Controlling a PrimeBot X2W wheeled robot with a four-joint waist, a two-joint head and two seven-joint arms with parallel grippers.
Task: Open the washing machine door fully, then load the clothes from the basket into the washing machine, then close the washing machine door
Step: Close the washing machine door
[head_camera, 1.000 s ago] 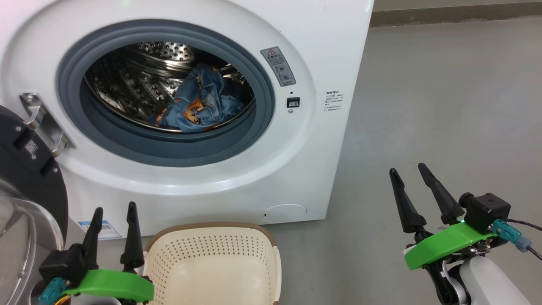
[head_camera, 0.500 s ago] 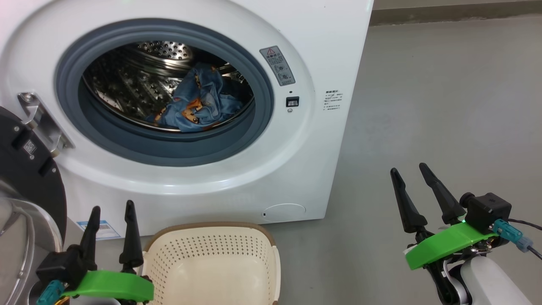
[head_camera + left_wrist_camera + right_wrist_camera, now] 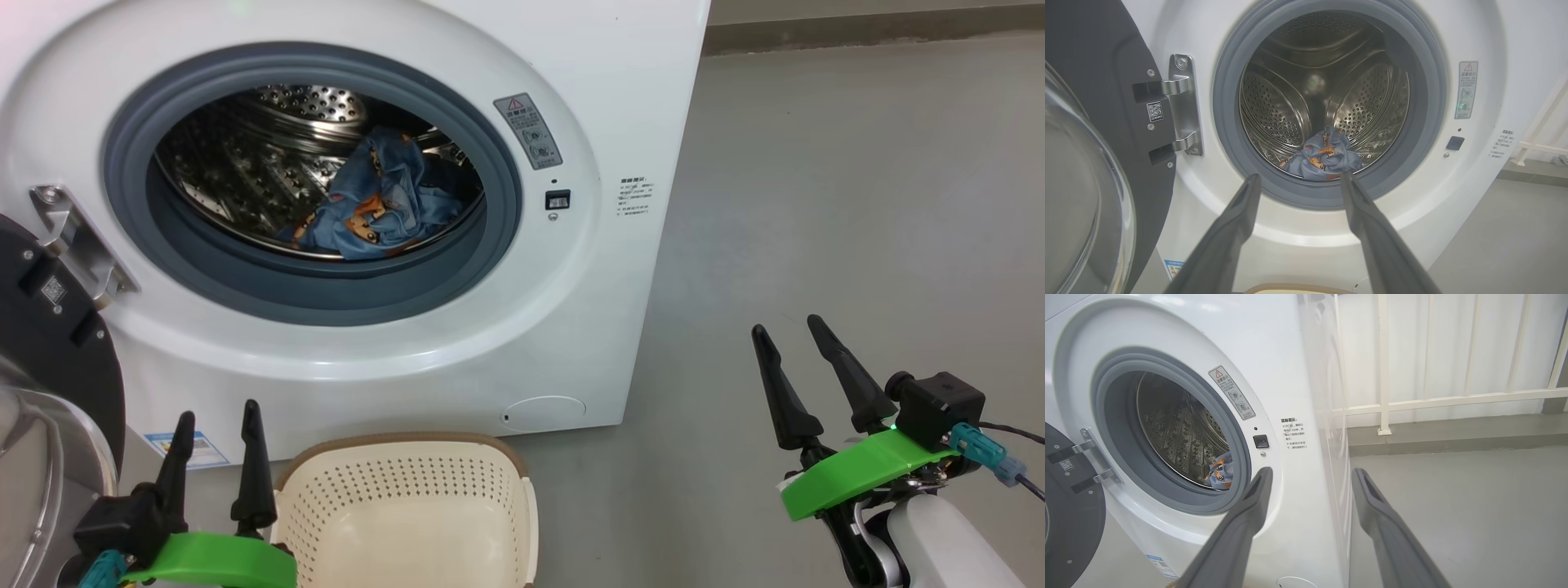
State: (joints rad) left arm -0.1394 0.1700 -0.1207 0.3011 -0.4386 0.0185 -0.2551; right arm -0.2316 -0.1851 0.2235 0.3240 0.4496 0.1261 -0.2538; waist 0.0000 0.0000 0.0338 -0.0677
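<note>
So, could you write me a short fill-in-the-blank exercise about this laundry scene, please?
1. The clothes lie inside the steel ____ of the washing machine.
2. The washing machine door stands ____.
3. The basket has a ____ rim.
Missing words: drum; open; brown.

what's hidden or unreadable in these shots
Head view: the basket's near end is cut off by the bottom edge.
Head view: the washing machine door is cut off by the left edge.
All views: the clothes are bunched, count unclear.
Every view: the warning sticker's print is too small.
</note>
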